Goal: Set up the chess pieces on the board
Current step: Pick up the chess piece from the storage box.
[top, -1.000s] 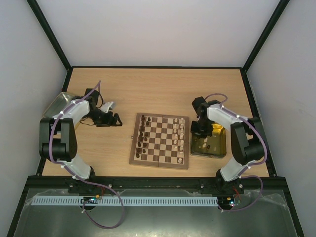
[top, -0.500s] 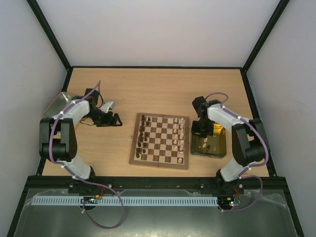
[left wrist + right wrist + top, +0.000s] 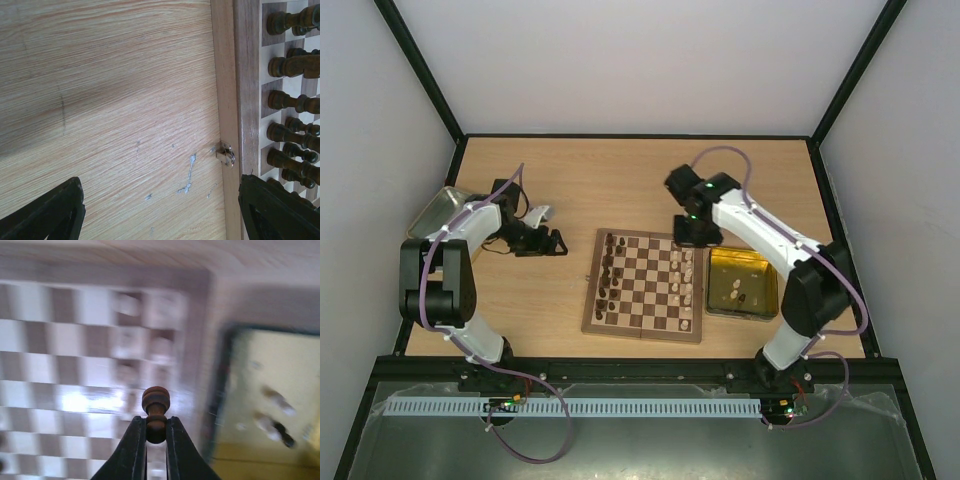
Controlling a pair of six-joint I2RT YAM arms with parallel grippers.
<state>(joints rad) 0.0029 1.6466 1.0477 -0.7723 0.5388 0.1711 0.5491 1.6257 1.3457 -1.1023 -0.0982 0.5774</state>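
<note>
right gripper (image 3: 156, 429) is pinching a dark pawn (image 3: 155, 402) by the head, long axis straight up the frame, wide base topmost, blurry board (image 3: 60, 345) behind.

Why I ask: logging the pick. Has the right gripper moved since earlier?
Yes: the right gripper went from the yellow tray to the board's far right corner.

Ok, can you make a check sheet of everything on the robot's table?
Surface: wooden table, scuffed.
Job's things: board in the middle; dark pieces along its left side, pale pieces along its right; a few in the yellow tray.
Clutter: greyish container at the left edge.
Grippers: left gripper open beside the board; right gripper shut on a dark piece above the board.
Cables: purple cables along both arms.
Surroundings: white walls, black frame.
</note>
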